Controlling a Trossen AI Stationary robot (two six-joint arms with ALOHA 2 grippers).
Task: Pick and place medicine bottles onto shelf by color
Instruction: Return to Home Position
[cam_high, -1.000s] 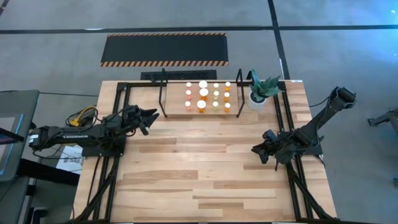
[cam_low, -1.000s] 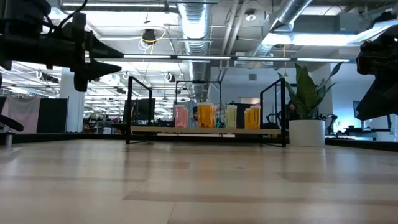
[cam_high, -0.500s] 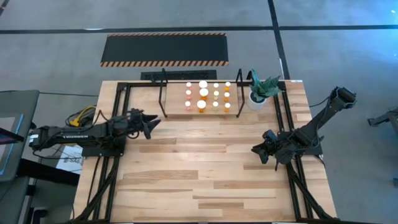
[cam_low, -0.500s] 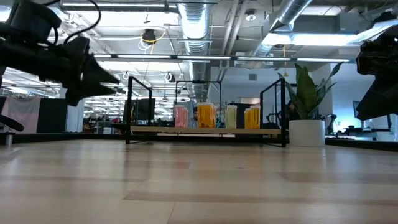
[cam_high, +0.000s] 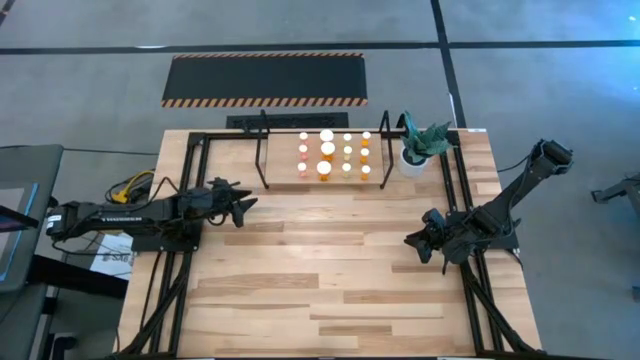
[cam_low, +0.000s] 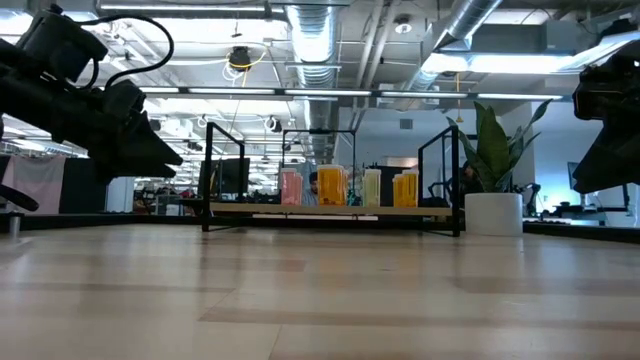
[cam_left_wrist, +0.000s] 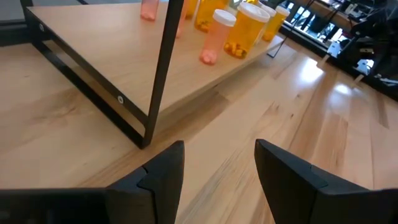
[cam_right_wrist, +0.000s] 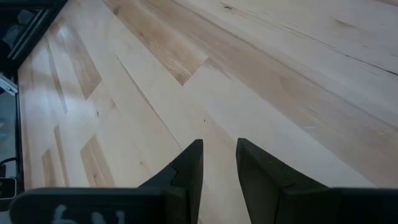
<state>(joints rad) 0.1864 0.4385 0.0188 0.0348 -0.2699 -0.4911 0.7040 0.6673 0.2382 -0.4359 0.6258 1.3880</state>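
Note:
Several medicine bottles with white caps stand upright in rows on the shelf, a light board in a black rod frame at the table's far middle. In the low view the bottles show pink, orange and pale bodies. My left gripper hovers open at the table's left, just short of the shelf's left near corner, slanting down with nothing between its fingers. My right gripper hangs partly open above bare table at the right.
A white pot with a green plant stands right of the shelf. A black mat with striped edges lies on the floor beyond the table. Bare wooden table spreads between the two arms and toward the near edge.
My left gripper has tipped its fingers from about level to slanting down and has sunk a little, staying open. The right arm, the bottles and the shelf have kept still.

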